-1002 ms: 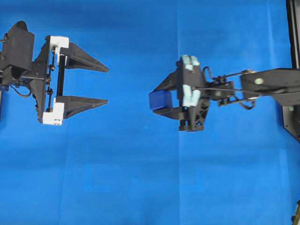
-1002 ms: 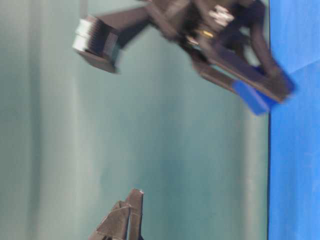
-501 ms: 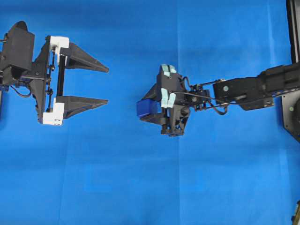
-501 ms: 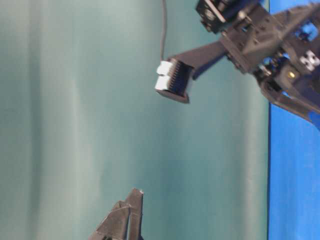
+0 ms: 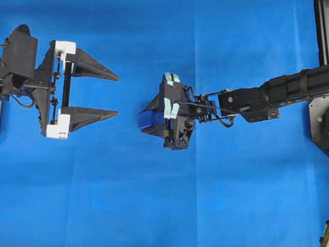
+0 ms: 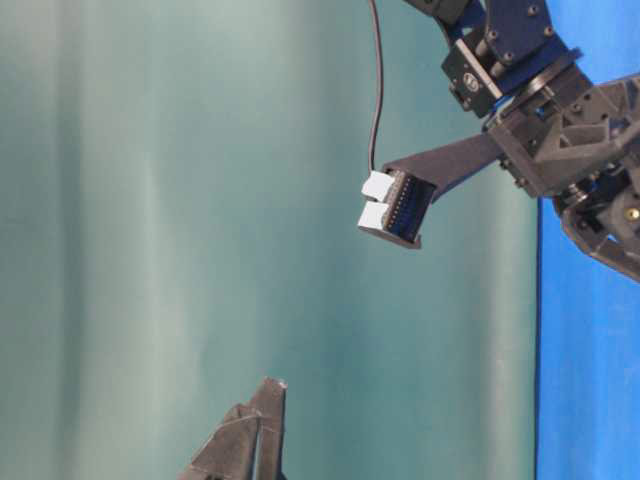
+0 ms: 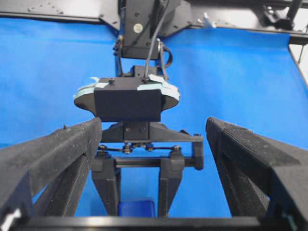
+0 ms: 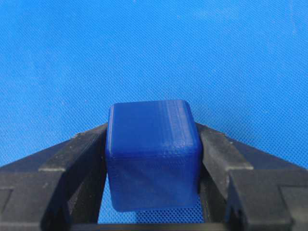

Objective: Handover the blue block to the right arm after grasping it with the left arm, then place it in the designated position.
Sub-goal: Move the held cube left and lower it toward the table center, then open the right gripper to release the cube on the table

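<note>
**A:** What sits closest to the right end effector (image 8: 153, 192)?

**B:** The blue block (image 8: 152, 154). In the right wrist view it fills the middle, pinched between two black fingers (image 8: 72, 163), one pressing each side face. Beyond it lies only the bright blue cloth (image 8: 154, 43) covering the desk.

**A:** What does the overhead view add?

**B:** The whole right arm (image 5: 277, 92), stretched in from the right edge, its end effector tilted toward the cloth. The block shows as a dark blue corner at the fingertips, on the side facing the left end effector (image 5: 117, 95). Pale green tape strips (image 5: 169, 95) cross the housing. Whether the block touches the cloth I cannot tell.

**A:** And further off?

**B:** The left end effector, well apart from the block, spread wide with nothing between its pointed fingers. White brackets (image 5: 64, 49) mark the finger bases. Its arm reaches in level from the left edge.

**A:** The other views?

**B:** The left wrist view looks between its own spread fingers straight at the right end effector, with the block low between that one's fingers. The table-level view shows no block, only parts of the right arm against a teal backdrop (image 6: 200, 200).

**A:** Any writing?

**B:** None readable.
</note>
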